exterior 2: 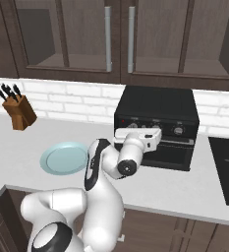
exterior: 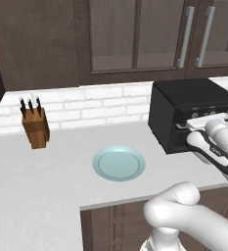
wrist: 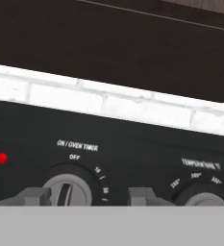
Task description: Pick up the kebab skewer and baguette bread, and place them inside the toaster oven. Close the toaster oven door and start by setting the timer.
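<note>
The black toaster oven (exterior: 184,100) (exterior 2: 155,103) stands on the counter against the tiled wall. The toaster oven door (exterior 2: 167,155) is up and shut. My gripper (exterior: 183,126) (exterior 2: 135,130) (wrist: 87,196) is pressed up to the control panel. In the hand view its fingertips (wrist: 34,196) stand on either side of the silver timer knob (wrist: 68,190), which is labelled ON/OVEN TIMER. The left tip is at the knob's edge and the right tip stands a little apart from it. The kebab skewer and the baguette bread are hidden.
A pale blue plate (exterior: 100,166) (exterior 2: 49,160) lies bare on the counter left of the oven. A wooden knife block (exterior: 35,128) (exterior 2: 18,113) stands at the back left. A red light (wrist: 2,158) glows beside the timer knob, with the temperature knob (wrist: 202,198) on its other side. A dark cooktop (exterior 2: 226,170) lies to the right.
</note>
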